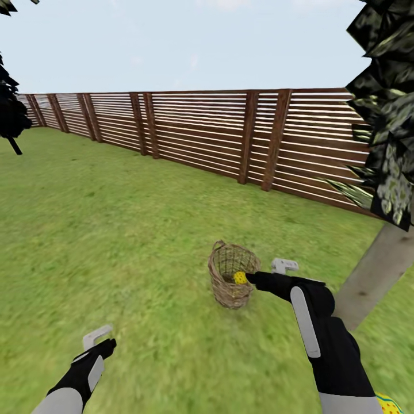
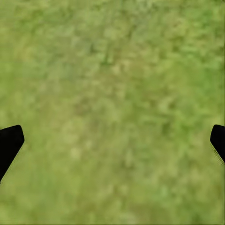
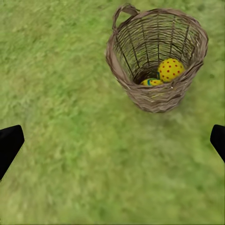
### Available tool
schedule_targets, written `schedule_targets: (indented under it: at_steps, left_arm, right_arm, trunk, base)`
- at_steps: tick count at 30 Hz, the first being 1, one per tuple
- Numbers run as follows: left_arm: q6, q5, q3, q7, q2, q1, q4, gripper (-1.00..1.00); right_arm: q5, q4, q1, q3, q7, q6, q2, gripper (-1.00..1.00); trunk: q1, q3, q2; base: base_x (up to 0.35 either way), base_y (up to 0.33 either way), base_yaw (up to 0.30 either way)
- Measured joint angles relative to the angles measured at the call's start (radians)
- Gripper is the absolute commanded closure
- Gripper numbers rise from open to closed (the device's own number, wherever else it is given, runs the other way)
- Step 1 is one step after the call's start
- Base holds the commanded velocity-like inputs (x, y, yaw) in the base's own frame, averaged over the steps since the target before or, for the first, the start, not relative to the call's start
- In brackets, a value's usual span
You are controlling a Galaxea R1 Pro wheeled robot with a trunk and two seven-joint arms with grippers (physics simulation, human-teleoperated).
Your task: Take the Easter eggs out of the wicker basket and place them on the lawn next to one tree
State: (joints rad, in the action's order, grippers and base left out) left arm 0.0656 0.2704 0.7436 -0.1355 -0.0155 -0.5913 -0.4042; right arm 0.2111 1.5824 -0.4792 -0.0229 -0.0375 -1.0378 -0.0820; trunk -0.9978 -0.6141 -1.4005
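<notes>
The wicker basket (image 1: 231, 283) stands upright on the lawn (image 1: 115, 230). In the right wrist view the basket (image 3: 154, 96) holds two Easter eggs: one with red dots (image 3: 170, 69) and one with a blue band (image 3: 151, 82), low and partly hidden by the wall. One yellow egg (image 1: 240, 278) shows over the rim in the head view. My right gripper (image 1: 252, 278) hovers beside the basket's rim, open and holding nothing (image 3: 112, 145). A third egg with red dots (image 1: 388, 405) lies on the grass by the tree's trunk (image 1: 376, 275). My left gripper (image 1: 104, 344) hangs open over bare grass (image 2: 112, 145).
The tree's speckled foliage (image 1: 386, 115) overhangs at the right. A brown slat fence (image 1: 230, 132) bounds the garden behind the basket. An all-black tree (image 1: 11, 112) stands at the far left. Open grass spreads to the left of the basket and in front of it.
</notes>
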Motion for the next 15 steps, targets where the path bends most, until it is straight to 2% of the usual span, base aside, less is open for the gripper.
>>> schedule_targets:
  at_steps: [15]
  left_arm:
    - [0.0, 0.0, 0.0, 0.0, 0.0, 0.0, -0.004, -1.0]
  right_arm:
    - [0.0, 0.0, 0.0, -0.001, 0.0, 0.0, 0.001, -1.0]
  trunk:
    - [0.0, 0.019, 0.0]
  base:
    - [0.238, 0.259, -0.131]
